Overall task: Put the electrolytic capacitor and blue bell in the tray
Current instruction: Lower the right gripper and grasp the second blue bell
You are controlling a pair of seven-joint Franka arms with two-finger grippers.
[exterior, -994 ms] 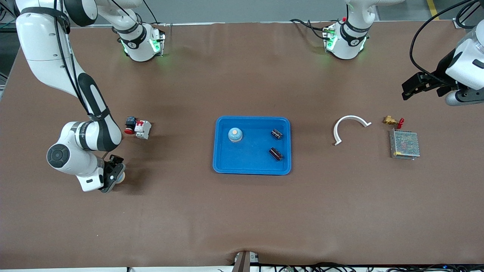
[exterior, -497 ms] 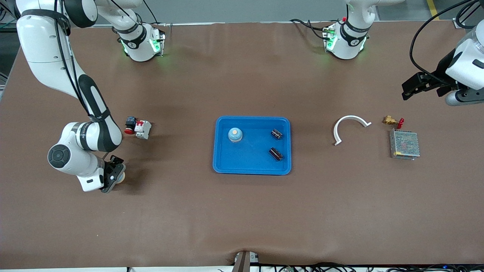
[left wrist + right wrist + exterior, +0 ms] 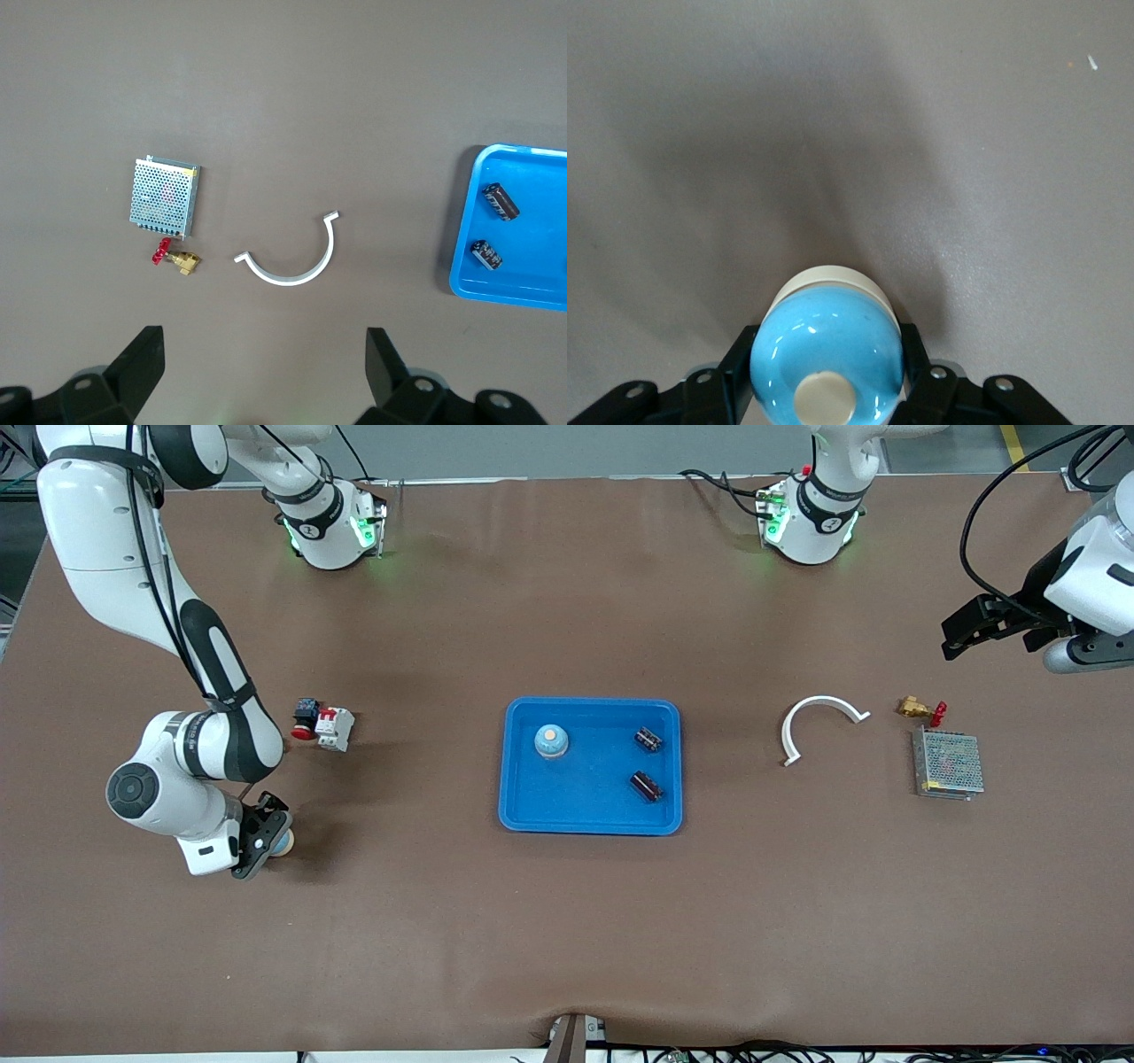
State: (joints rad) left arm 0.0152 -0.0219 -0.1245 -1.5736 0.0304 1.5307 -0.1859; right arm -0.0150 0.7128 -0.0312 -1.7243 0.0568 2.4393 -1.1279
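R gripper (image 3: 268, 840) low at the table (image 3: 567, 921) near the R arm's end, fingers (image 3: 914, 359) pinching a blue bell (image 3: 827, 359). Tray (image 3: 523, 815) mid-table holds a 2nd bell (image 3: 551, 740) and two capacitors (image 3: 648, 739), (image 3: 647, 786). L gripper (image 3: 261, 372) waits over the L arm's end, jaws spread wide, nothing in them. Below it: white arc (image 3: 291, 257), mesh box (image 3: 164, 196), brass valve (image 3: 175, 258). Breaker (image 3: 324, 724) lies by the R arm.

Brown table (image 3: 567, 921): blue tray (image 3: 523, 810) centred; white arc (image 3: 817, 707), brass valve (image 3: 914, 708), mesh box (image 3: 948, 763) are laid toward the left arm's end of it; breaker (image 3: 334, 728) toward the right arm's.
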